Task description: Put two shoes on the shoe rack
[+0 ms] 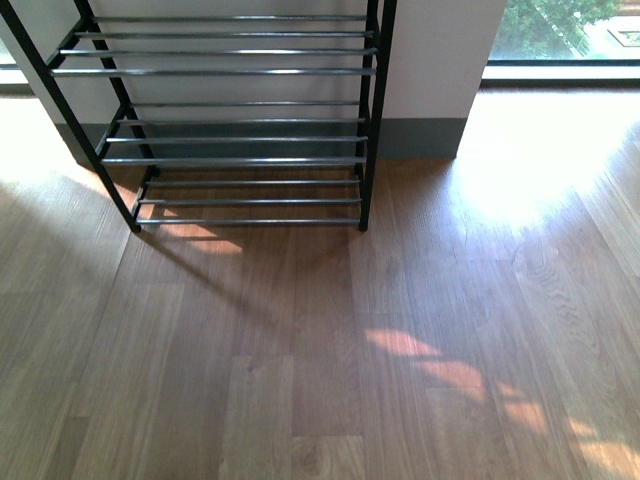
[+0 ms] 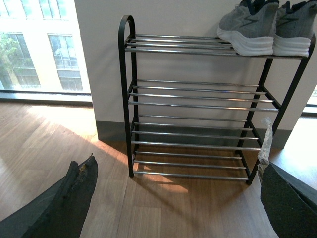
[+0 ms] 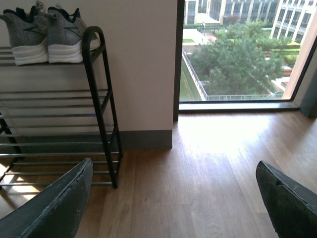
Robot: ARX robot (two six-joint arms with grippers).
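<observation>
The shoe rack has a black frame and shiny silver rods. The sneakers are mottled grey knit, each with a darker grey streak along the side, thick white soles and dark navy lining at the collar. The floor is mid-brown wood planking with visible grain, marked by warm orange patches of sunlight. The wall is off-white above a grey skirting board. The fingers of the left gripper are dark charcoal, one tip scuffed brownish. Those of the right gripper are the same charcoal. The trees outside are deep green.
</observation>
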